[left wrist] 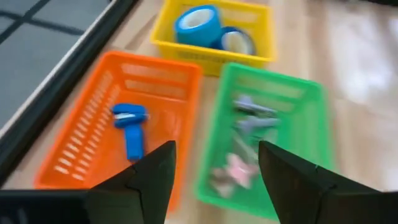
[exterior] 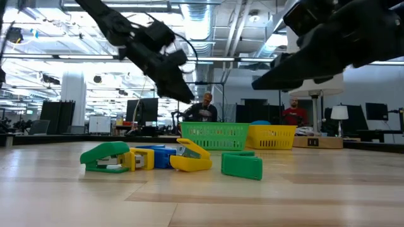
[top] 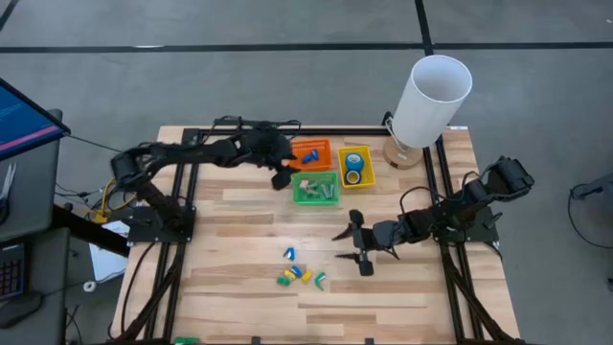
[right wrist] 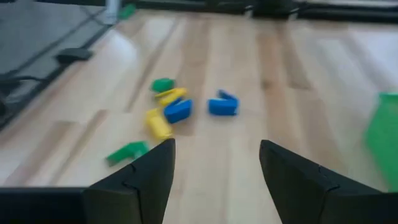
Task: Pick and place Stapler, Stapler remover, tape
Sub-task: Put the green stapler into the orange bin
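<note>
Wooden planks make up the bench [top: 239, 259], with an open workshop and a couple of people far behind it. At the back sit three baskets side by side: an orange basket [left wrist: 81, 134] with two blue staplers [left wrist: 129, 127] lying in it, a green basket [left wrist: 311, 124] holding a few pale pieces too blurred to name, and a yellow basket [left wrist: 214, 50] with both rolls of blue tape [left wrist: 198, 25] already inside.

What remains is the small heap of coloured staplers [top: 302, 273] near the front middle of the bench: blue, yellow and green bodies lying every which way, some touching, a green one a little apart.

From where I stand the right gripper [top: 352, 244] is clearly the nearer. It hangs above the bench just off the heap, toward the baskets and its own side, jaws released and empty; its wrist camera shows the heap mostly left of the gap between them. No single long axis suits them all, so I'd expect it to pick an outlying piece and turn to suit it.

The left gripper [top: 284, 174] hovers over the orange and green baskets, jaws spread with nothing between them, well away from the heap.
</note>
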Controlling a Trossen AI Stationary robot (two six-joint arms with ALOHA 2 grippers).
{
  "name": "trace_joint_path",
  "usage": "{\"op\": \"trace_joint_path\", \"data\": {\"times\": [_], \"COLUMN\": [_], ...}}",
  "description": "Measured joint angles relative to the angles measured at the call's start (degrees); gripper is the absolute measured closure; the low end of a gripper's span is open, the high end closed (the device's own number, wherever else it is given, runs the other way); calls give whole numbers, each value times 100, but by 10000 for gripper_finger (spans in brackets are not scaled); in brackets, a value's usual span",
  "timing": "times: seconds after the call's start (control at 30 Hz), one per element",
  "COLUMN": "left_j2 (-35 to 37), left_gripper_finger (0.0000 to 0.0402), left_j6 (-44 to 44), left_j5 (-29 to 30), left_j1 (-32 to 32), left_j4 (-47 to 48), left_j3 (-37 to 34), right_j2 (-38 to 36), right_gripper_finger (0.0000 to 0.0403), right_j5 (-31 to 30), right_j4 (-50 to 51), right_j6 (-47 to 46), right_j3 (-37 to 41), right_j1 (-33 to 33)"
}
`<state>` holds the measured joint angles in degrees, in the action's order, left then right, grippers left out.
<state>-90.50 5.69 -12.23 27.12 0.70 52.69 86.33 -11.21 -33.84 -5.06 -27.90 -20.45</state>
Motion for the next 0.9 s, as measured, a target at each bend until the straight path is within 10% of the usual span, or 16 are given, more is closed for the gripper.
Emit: {"op": "trace_joint_path", "data": {"times": [0.43,0.9], "left_j2": [2429,2396], "left_gripper_finger": [187,188], "left_j6": [-1565,-2416], "left_j5": [193,2335], "left_j1": [-2406,-4265], "left_j4": [-1761,-3131], "left_j3": [-2503,-3130], "right_j2": [1722,2047], "right_gripper_finger": [177,153], "right_j5": [819,1137], "right_j4": [59,1799], "right_j6": [-121,-572], "right_j3": [-1055,-2302], "right_j1": [-334,-336]}}
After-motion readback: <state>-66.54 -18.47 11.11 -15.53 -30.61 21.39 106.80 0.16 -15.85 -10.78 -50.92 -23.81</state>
